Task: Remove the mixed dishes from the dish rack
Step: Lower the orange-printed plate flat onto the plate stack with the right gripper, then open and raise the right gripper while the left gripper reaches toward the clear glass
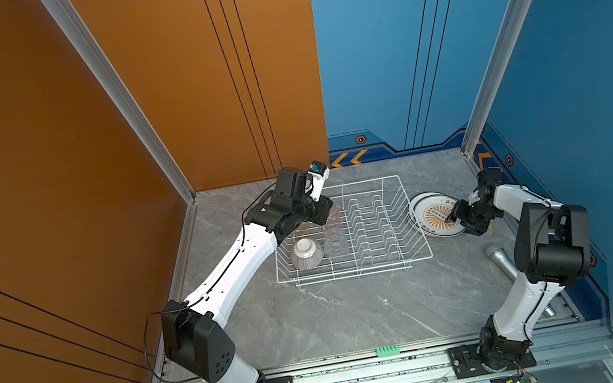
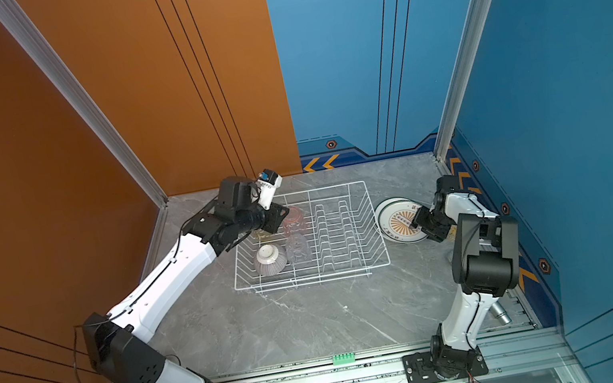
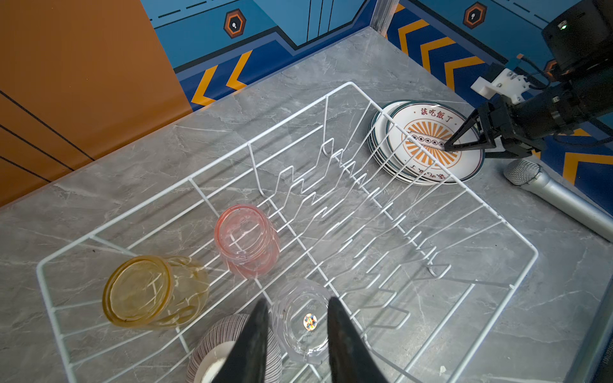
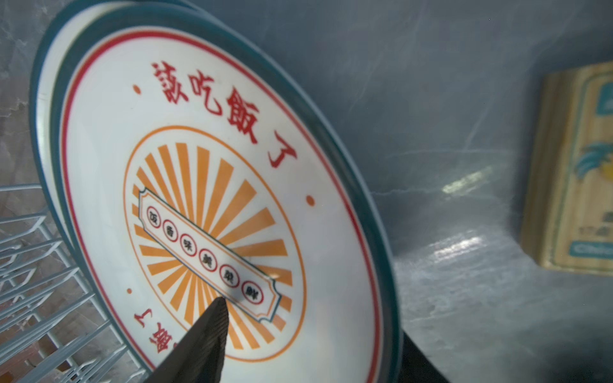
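- your right gripper (image 1: 454, 218) has its jaws apart around the near edge of the top plate; one finger lies over the printed face, the other is low by the rim. you can't tell from these views whether either finger touches it, and it reads as letting go rather than gripping.
- that plate tops a stack of plates (image 1: 430, 209) lying flat on the table, just outside the right end of the dish rack (image 1: 370, 228). the exact count isn't clear.
- your left gripper (image 3: 297, 300) hangs over the left end of the dish rack with its jaws partly apart and nothing between them. the clear glass (image 3: 305, 328) lines up beneath it, base up.
- in that same left end of the rack: the pink glass (image 3: 245, 242) standing, the yellow glass (image 3: 142, 291) on its side, and the striped bowl (image 1: 306, 252) upside down.
- the upright slots in the middle of the rack are bare, so the plates look done.
- judged from this, you're past halfway: three glasses and the bowl are left to lift out.
- the microphone (image 3: 547, 185) beside the plates, outside the rack, isn't yours to move.
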Tool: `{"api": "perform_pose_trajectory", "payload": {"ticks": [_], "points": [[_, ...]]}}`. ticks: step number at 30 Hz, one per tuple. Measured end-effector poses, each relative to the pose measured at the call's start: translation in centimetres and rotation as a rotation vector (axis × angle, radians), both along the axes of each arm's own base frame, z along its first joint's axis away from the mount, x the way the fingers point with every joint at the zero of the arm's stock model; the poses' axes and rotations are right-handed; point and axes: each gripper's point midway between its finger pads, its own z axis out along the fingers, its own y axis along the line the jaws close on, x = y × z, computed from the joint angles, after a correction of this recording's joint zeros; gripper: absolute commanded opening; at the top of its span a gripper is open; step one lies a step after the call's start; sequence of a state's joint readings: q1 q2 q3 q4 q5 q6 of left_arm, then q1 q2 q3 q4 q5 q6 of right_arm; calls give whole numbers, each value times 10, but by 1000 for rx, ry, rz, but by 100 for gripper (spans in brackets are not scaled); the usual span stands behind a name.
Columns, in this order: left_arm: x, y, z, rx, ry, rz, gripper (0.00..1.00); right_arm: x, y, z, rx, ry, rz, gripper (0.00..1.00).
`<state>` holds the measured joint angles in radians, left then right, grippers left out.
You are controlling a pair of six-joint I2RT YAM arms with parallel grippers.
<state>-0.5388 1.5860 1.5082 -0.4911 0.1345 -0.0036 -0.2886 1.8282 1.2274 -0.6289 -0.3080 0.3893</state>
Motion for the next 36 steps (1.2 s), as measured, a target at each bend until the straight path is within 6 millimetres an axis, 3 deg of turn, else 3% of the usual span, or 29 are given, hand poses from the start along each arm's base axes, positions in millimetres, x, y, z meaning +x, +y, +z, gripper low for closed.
{"api": "perform_pose_trajectory", "payload": {"ticks": [12,26,29,33,36], "points": [[-1,6,-8,10,16,9,32,12,6,-6,-65,36,31,70],[-5,8,-11,27,20,1,34,11,0,-3,-94,48,24,70],[-6,10,-14,36,31,3,33,11,-8,9,-98,18,3,70],[-11,10,-18,54,46,-8,31,11,-18,45,-119,-70,-24,70],[-16,8,-22,73,58,-27,39,12,-15,74,-122,-145,-21,72]]}}
